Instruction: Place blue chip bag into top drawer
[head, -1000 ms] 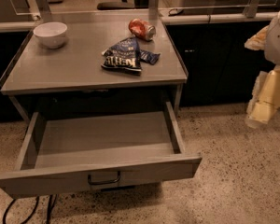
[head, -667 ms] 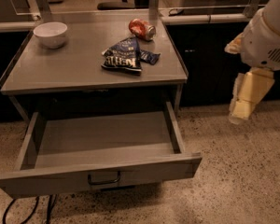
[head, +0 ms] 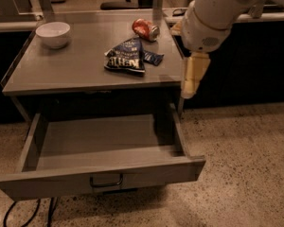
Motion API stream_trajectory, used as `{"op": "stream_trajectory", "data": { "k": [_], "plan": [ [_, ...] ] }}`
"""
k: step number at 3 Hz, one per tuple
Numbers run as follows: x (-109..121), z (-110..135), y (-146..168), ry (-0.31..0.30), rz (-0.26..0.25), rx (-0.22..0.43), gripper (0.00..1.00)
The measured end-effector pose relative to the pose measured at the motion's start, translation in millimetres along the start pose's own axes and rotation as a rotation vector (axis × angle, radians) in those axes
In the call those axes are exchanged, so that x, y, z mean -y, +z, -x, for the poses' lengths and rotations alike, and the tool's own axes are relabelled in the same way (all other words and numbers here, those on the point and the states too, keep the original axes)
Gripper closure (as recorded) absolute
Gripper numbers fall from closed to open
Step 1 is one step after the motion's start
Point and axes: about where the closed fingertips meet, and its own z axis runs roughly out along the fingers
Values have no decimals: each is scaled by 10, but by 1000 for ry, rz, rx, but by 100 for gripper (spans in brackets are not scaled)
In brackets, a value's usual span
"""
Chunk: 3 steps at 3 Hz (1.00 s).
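Observation:
The blue chip bag (head: 126,58) lies crumpled on the grey table top (head: 61,70), right of centre, white lettering facing up. The top drawer (head: 146,172) under the table top is pulled fully open and holds nothing; its dark bar handle (head: 106,181) is centred on the front panel. My gripper (head: 187,90) hangs from the white arm at the table's right edge. It points down beside the drawer's back right corner, about a hand's width right of the bag, and holds nothing that I can see.
A small flat dark blue wrapper (head: 154,57) touches the bag's right side. A red can (head: 145,29) lies on its side behind the bag. A white bowl (head: 53,33) stands at the back left. Dark cabinets line the back. Cables (head: 19,212) lie on the floor at front left.
My arm has swung left from the right edge of view to the table's right edge. The bag and drawer have not moved.

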Motion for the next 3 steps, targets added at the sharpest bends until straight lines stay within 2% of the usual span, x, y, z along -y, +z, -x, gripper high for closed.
{"op": "stream_trajectory", "data": {
  "k": [1,2,3],
  "plan": [
    [572,438,16,-67,-65,71,0],
    [717,537,-162,-72,-111,94,0],
    [717,537,-161,-72,-110,94,0]
  ]
}}
